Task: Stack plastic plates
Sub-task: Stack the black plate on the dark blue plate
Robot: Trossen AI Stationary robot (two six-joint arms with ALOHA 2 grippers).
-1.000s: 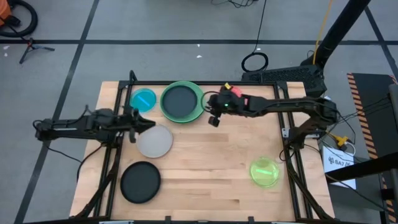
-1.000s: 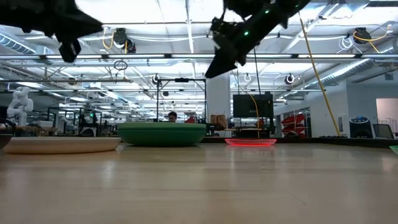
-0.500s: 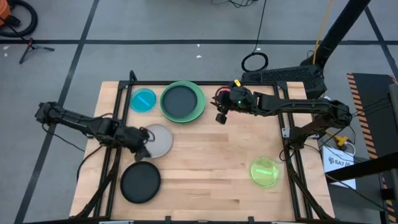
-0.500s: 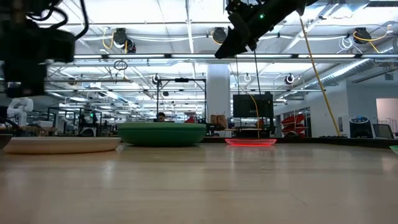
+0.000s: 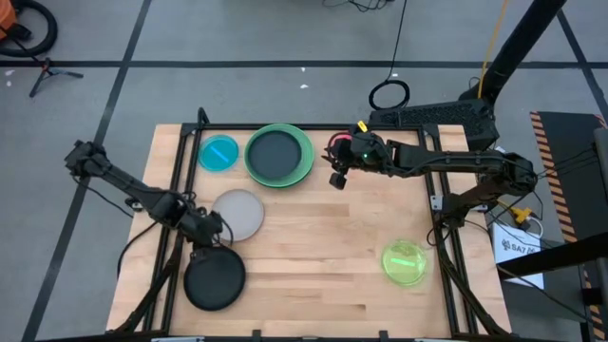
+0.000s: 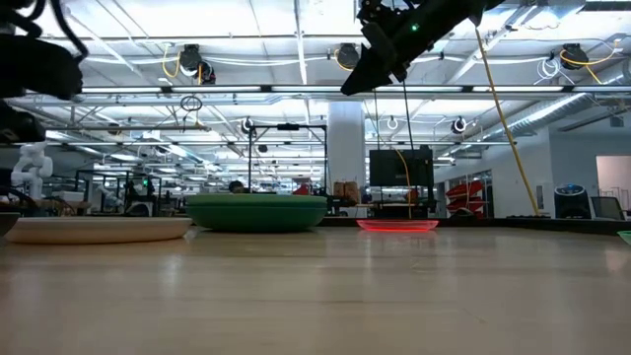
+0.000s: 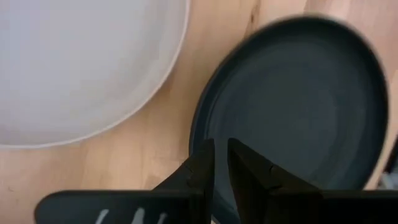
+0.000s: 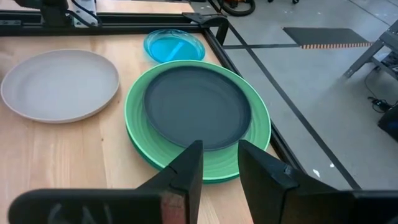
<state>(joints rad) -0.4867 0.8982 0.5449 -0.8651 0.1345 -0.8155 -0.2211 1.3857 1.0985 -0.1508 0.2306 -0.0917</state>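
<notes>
With its fingers nearly closed on nothing, the left gripper (image 5: 211, 237) hovers over the black plate's (image 5: 215, 278) rim beside the grey plate (image 5: 237, 214), and should open wider, then straddle that edge squarely.

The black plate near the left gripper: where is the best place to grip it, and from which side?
Probably by its raised rim. The black plate lies flat on the table, so only the edge offers a hold. The left gripper hangs over the rim nearest the grey plate; come down there, one finger inside and one outside.
</notes>
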